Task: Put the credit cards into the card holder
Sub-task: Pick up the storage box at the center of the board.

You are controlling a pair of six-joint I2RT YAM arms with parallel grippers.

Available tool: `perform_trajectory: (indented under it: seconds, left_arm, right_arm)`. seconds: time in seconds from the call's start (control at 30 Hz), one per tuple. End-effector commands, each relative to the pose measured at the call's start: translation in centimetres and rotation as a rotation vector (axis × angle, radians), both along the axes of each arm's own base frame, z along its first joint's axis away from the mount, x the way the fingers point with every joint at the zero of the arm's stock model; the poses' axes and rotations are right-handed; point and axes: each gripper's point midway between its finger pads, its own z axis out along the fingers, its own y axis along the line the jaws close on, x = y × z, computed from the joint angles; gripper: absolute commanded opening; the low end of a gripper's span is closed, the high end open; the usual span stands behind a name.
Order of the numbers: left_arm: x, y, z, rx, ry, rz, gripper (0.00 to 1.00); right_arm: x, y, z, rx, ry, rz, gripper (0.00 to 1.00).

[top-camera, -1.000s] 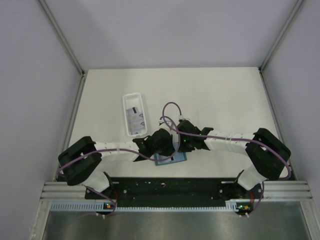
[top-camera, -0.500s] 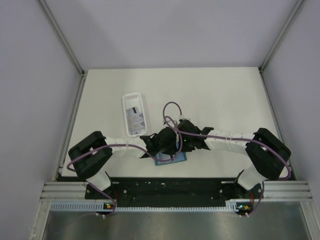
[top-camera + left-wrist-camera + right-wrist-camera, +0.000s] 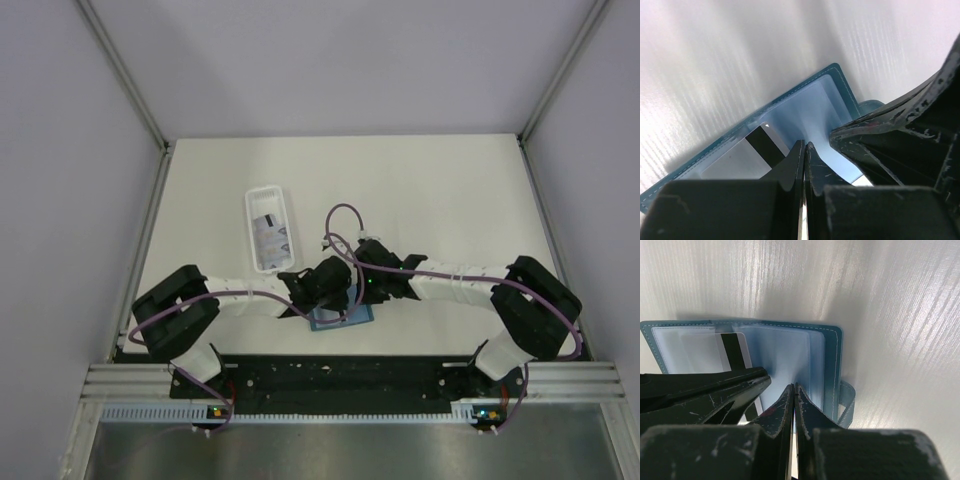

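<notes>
The card holder point(image 3: 342, 320) lies open near the table's front edge, teal outside and light blue inside point(image 3: 810, 107). A pale credit card point(image 3: 735, 160) with a black stripe lies in its left clear sleeve point(image 3: 732, 352). My left gripper point(image 3: 805, 145) is shut, its tips at the card's inner edge over the fold. My right gripper point(image 3: 794, 386) is shut too, its tips on the light blue inner page of the right half. The two grippers point(image 3: 322, 290) point(image 3: 352, 288) stand almost tip to tip above the holder. More credit cards point(image 3: 270, 235) lie in the tray.
A long white plastic tray point(image 3: 248, 220) stands behind and left of the holder. The holder's snap tab point(image 3: 846, 400) sticks out on its right side. Grey walls enclose the table on three sides.
The left arm's elbow has swung in toward the middle while its gripper stayed over the holder. The right arm has not moved.
</notes>
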Motion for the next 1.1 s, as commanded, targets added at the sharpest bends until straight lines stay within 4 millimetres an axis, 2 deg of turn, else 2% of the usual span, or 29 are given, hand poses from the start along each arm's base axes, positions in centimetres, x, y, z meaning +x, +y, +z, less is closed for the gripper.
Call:
perform_trajectory:
  seconds: [0.0,0.3,0.6,0.9,1.07]
  left_arm:
    - [-2.2,5.5,-3.9,0.227,0.081,0.017,0.0]
    - [-2.3,7.4,-4.3,0.326,0.072,0.007,0.0]
    - [-2.9,8.1,-3.7,0.328,0.054,-0.035,0.0]
    - [-4.6,5.3,-2.5,0.133,0.05,-0.182,0.0]
    - [-4.8,4.6,-2.3,0.101,0.056,-0.213,0.0]
  right_arm:
    - [-0.6,-1.7,-1.8,-0.079,0.026,-0.006,0.0]
    - [-0.6,-1.7,-1.8,-0.08,0.029,-0.01,0.0]
    - [-0.7,-1.8,-2.1,-0.086,0.034,-0.008,0.0]
    - [-0.7,-1.7,-2.1,-0.085,0.04,-0.01,0.0]
    - [-0.8,-1.7,-2.2,-0.085,0.042,-0.011,0.0]
